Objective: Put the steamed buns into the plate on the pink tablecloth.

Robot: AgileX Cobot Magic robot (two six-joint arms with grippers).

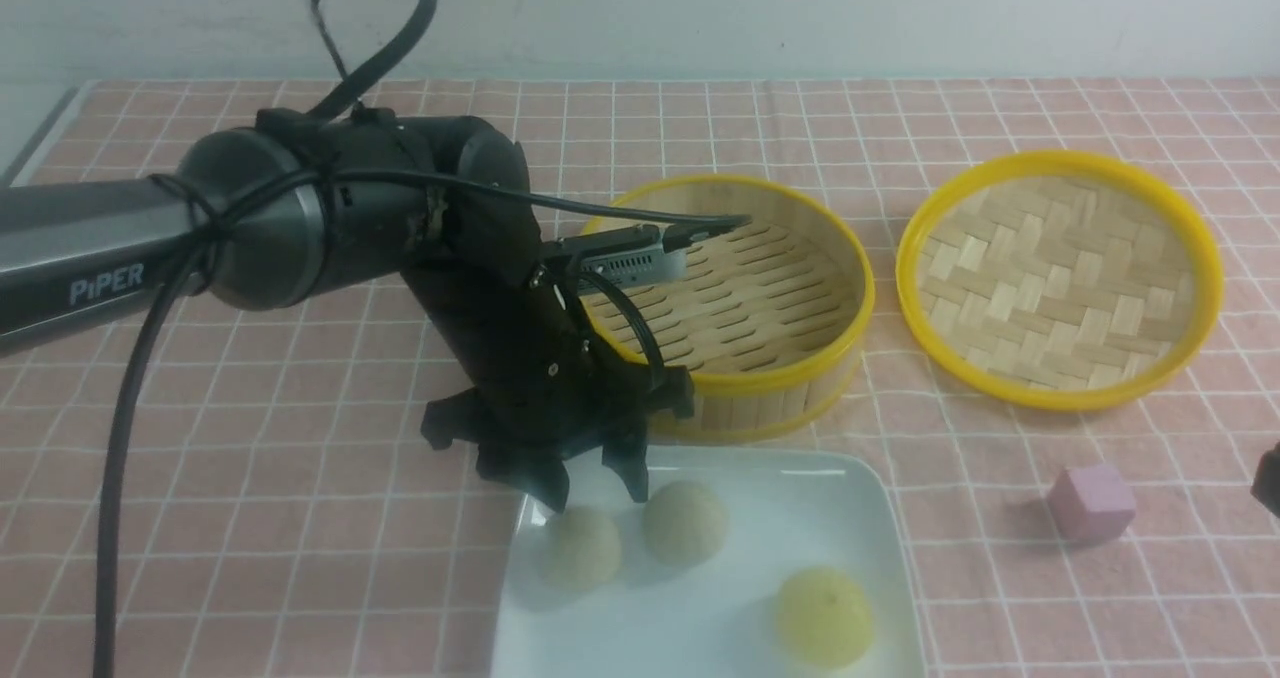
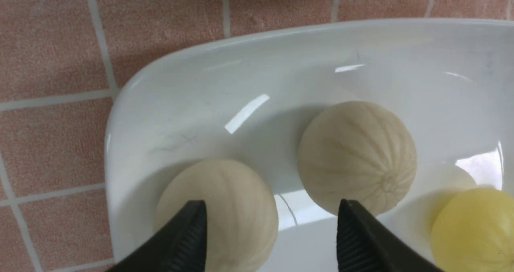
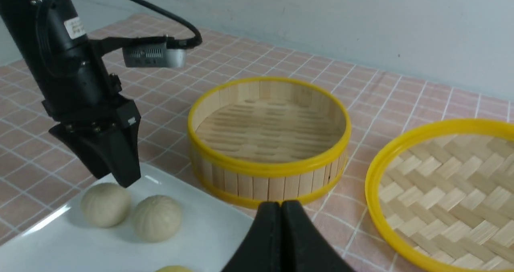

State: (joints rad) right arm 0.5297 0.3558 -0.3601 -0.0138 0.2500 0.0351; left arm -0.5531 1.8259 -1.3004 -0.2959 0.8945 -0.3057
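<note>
The white square plate [image 1: 800, 498] lies at the front of the pink tablecloth [image 1: 250, 558]. Two cream steamed buns [image 1: 583, 548] [image 1: 685, 521] and one yellow-green steamed bun [image 1: 824, 616] rest in it. My left gripper [image 1: 595, 488] is open and empty, hovering just above the plate's far left corner, over the two cream buns. In the left wrist view the plate [image 2: 168, 103] holds both cream buns [image 2: 237, 208] [image 2: 357, 155] and the yellow-green bun [image 2: 474, 228]; my gripper [image 2: 273, 208] stands above them. My right gripper [image 3: 281, 208] is shut and empty; only its edge [image 1: 1268, 478] shows at the front right.
An empty bamboo steamer [image 1: 760, 298] stands behind the plate. Its woven lid [image 1: 1060, 278] lies upside down to the right. A small pink-purple cube [image 1: 1092, 501] sits on the cloth at the front right. The left arm's body reaches in from the left.
</note>
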